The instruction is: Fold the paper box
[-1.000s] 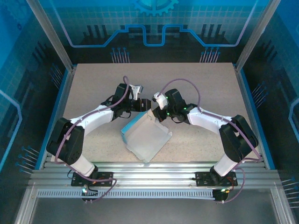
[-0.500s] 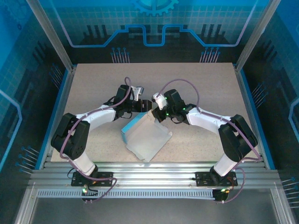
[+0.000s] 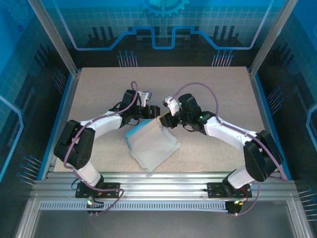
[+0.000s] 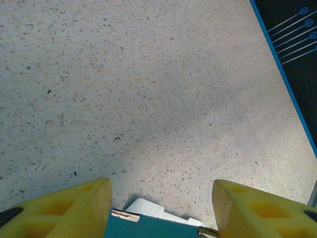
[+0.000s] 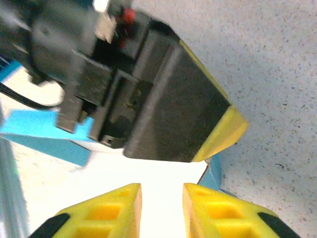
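Top external view: the paper box (image 3: 152,148) was seen lying on the speckled desk (image 3: 99,91), between the two arms and toward the near edge, with its white-grey side turned up and a bright blue strip showing along its left edge. The left end effector (image 3: 151,112) and the right end effector (image 3: 165,117) were placed close together at the far corner of the box, just beyond its far edge.

In the left wrist view, the yellow fingers (image 4: 64,210) were spread wide and nothing was clamped. A blue edge of the box, with a white flap behind it, was seen low between them.

In the right wrist view, the right end effector's fingers (image 5: 106,210) were drawn close, with a narrow gap left between them over the white face of the box. Whether the cardboard was pinched could not be told. A dark, yellow-tipped finger (image 5: 178,99) of the left end effector was seen just beyond, over the box's corner.
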`<state>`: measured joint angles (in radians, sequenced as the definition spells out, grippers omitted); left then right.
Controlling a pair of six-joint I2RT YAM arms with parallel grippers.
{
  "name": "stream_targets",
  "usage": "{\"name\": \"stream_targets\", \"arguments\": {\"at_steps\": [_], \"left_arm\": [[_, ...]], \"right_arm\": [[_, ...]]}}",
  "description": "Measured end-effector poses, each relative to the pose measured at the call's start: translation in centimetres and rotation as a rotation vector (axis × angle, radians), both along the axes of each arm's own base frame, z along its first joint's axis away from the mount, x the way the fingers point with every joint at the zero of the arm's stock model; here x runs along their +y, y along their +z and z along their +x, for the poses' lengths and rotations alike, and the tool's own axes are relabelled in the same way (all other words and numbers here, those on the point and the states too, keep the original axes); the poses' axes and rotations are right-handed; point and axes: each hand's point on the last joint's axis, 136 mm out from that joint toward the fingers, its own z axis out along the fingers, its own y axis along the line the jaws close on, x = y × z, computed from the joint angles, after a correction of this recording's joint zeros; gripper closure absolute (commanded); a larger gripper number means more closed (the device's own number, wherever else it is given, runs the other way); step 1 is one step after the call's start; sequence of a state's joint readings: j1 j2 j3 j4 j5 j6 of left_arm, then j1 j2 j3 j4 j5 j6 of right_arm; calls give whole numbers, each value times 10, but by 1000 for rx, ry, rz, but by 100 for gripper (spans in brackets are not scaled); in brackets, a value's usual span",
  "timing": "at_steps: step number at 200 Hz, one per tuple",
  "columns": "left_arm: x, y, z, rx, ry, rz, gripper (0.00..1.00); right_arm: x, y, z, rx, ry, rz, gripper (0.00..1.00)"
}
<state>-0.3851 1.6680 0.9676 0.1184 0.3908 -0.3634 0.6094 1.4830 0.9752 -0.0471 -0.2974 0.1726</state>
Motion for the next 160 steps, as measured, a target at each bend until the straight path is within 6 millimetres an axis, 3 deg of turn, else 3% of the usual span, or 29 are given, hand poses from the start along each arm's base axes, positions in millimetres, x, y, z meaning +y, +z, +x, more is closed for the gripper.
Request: {"name": "stream_targets", "arguments": {"at_steps": [21, 53, 66, 85, 104, 160], "left_arm": [[0, 0, 0, 1, -1, -1, 44], [1, 0, 0, 2, -3, -4, 44], [1, 0, 0, 2, -3, -4, 45], [0, 0, 0, 2, -4, -5, 44], [0, 0, -1, 3, -6, -6, 45], [0, 1, -1, 4, -9, -9, 45]], "right_arm": [[-12, 16, 0, -4, -29, 68, 38], [-34, 21, 2, -30, -70, 139, 28], [-41, 15, 3, -33, -83, 138, 30], [-50, 7, 7, -24, -98, 137, 42], [-57, -1, 16, -24, -115, 126, 44], [-45, -64, 20, 56, -34, 56, 47]]}}
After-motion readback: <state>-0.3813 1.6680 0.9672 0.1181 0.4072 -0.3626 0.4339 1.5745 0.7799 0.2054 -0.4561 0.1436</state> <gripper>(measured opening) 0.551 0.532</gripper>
